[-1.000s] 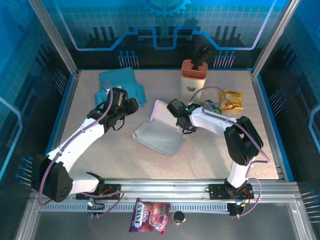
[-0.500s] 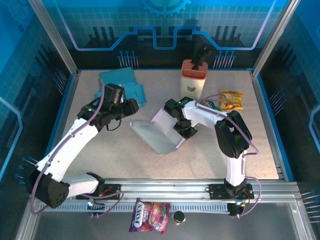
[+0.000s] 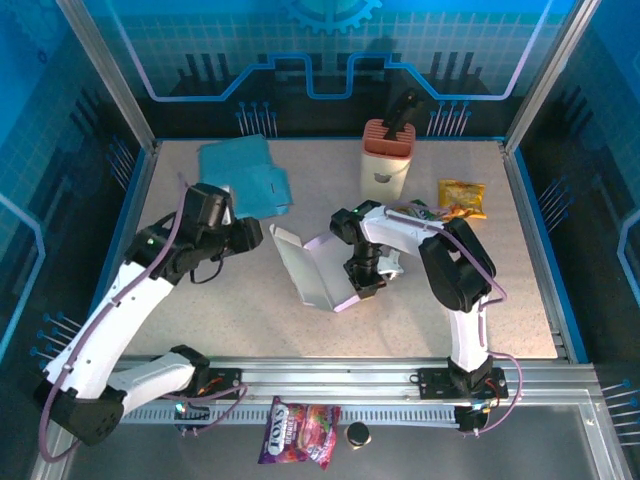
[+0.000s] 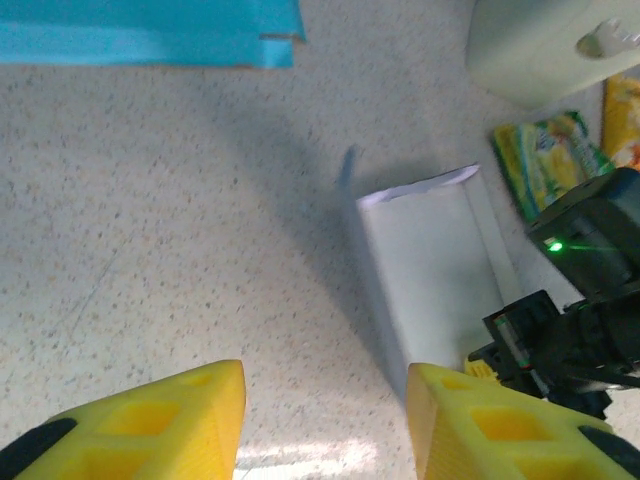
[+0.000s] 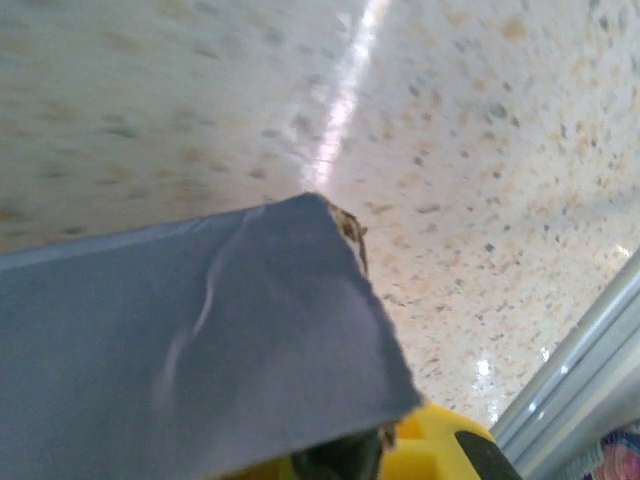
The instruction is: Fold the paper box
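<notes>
bare table [image 3: 262,322] near-left, paper box [image 3: 308,272] mid-table

Your workplace, a robotics lab test cell: aluminium frame posts [image 3: 108,72], blue circuit-printed wall panels [image 3: 330,60] and a mounting rail [image 3: 330,378] edging the speckled table [image 3: 250,320].

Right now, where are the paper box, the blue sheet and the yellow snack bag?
paper box [image 3: 312,272], top view, middle of its white panel.
blue sheet [image 3: 243,172], top view, its centre.
yellow snack bag [image 3: 462,198], top view, its centre.
</notes>
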You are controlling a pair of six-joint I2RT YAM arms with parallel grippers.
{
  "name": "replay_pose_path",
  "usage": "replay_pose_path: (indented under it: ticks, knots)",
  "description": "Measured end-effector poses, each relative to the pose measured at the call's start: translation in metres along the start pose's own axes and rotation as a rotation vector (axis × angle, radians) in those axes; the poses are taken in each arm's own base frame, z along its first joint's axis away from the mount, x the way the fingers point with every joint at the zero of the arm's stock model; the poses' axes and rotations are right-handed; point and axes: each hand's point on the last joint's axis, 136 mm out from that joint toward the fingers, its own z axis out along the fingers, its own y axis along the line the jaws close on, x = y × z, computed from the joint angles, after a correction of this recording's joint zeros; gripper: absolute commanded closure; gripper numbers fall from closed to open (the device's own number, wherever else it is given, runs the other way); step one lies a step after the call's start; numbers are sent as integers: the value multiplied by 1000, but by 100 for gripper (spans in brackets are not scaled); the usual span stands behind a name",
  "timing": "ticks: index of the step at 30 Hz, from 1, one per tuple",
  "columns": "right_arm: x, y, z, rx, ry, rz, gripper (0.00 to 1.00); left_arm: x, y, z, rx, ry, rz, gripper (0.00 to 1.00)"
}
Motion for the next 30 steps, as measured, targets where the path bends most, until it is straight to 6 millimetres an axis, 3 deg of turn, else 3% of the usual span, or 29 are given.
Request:
replay_pose_path:
  ticks: [3,10,13,18,24,30]
  knots:
    - [6,-8,8,5,54,15,99,18,8,10,-4,49,-13,56]
    - [18,-18,25,-6,73,-17,67,56,24,35,-12,157,-72,57]
    - [17,-26,23,-34,60,-31,55,67,28,42,-6,181,-92,57]
    - [14,-22,13,-125,30,-57,47,72,26,52,16,193,-122,57]
    - [12,-5,-39,-338,-33,-110,46,70,22,62,32,193,-142,57]
    - [7,18,-111,-604,-169,-400,54,68,20,68,29,200,-164,57]
